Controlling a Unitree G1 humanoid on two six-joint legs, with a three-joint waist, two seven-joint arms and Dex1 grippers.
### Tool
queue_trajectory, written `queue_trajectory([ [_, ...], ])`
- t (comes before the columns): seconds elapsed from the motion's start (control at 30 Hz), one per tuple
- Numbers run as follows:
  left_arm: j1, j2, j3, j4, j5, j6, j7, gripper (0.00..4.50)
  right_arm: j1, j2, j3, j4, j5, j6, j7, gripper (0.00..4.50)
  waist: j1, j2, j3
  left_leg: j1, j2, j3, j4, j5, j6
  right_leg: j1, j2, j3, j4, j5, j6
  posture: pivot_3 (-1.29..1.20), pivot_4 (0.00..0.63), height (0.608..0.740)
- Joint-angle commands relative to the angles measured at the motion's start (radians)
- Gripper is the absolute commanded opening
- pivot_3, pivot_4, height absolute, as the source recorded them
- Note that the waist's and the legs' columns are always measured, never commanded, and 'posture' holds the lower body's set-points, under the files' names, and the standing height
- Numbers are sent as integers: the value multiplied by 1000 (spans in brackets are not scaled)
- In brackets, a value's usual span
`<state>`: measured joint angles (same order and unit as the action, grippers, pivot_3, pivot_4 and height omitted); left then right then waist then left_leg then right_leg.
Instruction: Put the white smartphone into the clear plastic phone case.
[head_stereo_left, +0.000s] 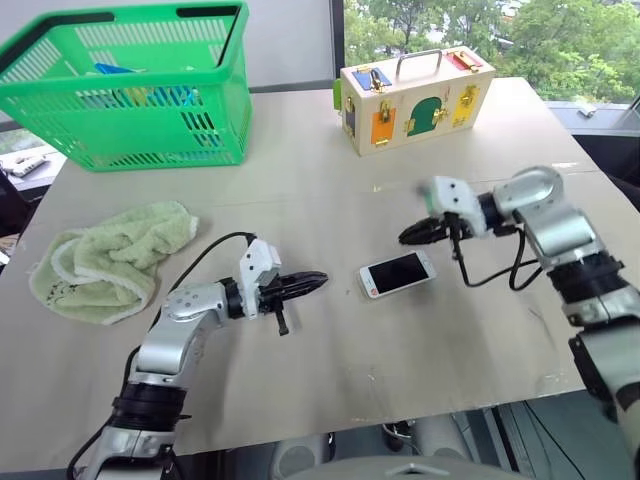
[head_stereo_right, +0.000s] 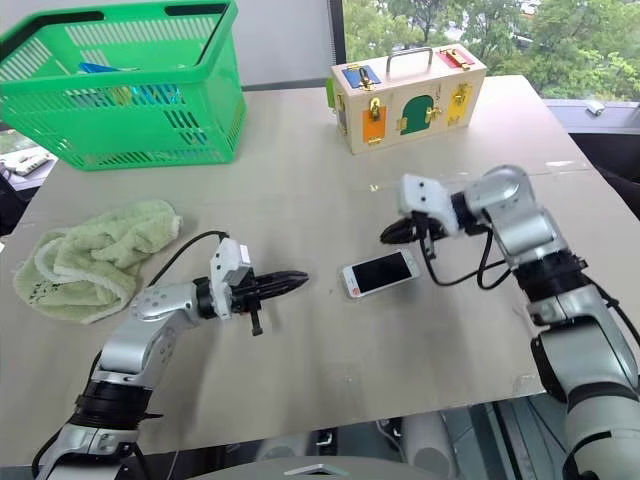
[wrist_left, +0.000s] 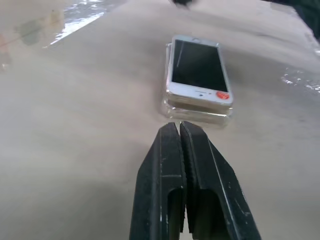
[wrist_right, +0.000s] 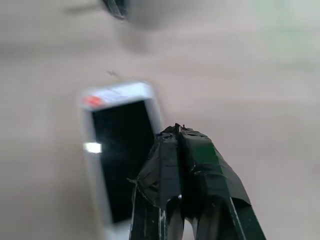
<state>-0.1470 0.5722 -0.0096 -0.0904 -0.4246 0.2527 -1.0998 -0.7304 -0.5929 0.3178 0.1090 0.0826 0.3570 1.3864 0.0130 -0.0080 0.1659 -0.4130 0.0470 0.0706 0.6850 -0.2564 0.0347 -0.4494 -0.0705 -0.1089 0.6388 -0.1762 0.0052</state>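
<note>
A green basket (head_stereo_left: 150, 110) is seen at the table's (head_stereo_left: 300, 390) far left corner, well beyond the left claw (head_stereo_left: 318, 281); blue and yellow items (head_stereo_left: 150, 92) lie inside it, too hidden by the mesh to be identified. A wooden box (head_stereo_left: 415, 100) with a metal handle and coloured latched doors stands shut, well beyond the right claw (head_stereo_left: 405, 236); its contents cannot be told.

The phone (wrist_left: 199, 70) is found flat on the table, screen up, between the two claws: just past the left claw's tip and just below and beside the right claw's tip, touched by neither. Its screen is black, its bezels white, its corners rounded, and a red mark is seen at one end. In the left wrist view it is lying on top of the clear case (wrist_left: 197, 111), whose glinting rim shows beneath and around its near end.

Both claws are pressed fully shut, with nothing held.

A crumpled green towel (head_stereo_left: 110, 262) lies well to the left of the left claw.
</note>
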Motion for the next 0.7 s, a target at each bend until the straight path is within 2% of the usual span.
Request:
queue_trajectory([
  [0.03,16,19,20,-68,-37,22,-6,88,40,9,15,-115,7,66,-51,0,-1,0,0,0,0,0,0,0,0,0,0,0,0,0,0,0,150,740],
  [0.27,37,26,19,-102,-48,47,8,88,66,36,121,-110,-69,53,-110,0,-1,0,0,1,0,-1,1,0,0,-1,1,0,2,-2,-4,0,150,740],
  [0.47,45,17,13,-123,-50,59,33,88,68,34,236,11,-159,37,-95,0,-1,-2,-1,2,0,0,1,0,0,0,0,2,2,-2,-3,0,150,740],
  [0.7,51,14,10,-140,-54,70,50,88,76,59,285,95,-172,54,-67,0,0,-3,-3,13,2,1,0,0,0,8,0,2,3,-3,-4,0,150,740],
])
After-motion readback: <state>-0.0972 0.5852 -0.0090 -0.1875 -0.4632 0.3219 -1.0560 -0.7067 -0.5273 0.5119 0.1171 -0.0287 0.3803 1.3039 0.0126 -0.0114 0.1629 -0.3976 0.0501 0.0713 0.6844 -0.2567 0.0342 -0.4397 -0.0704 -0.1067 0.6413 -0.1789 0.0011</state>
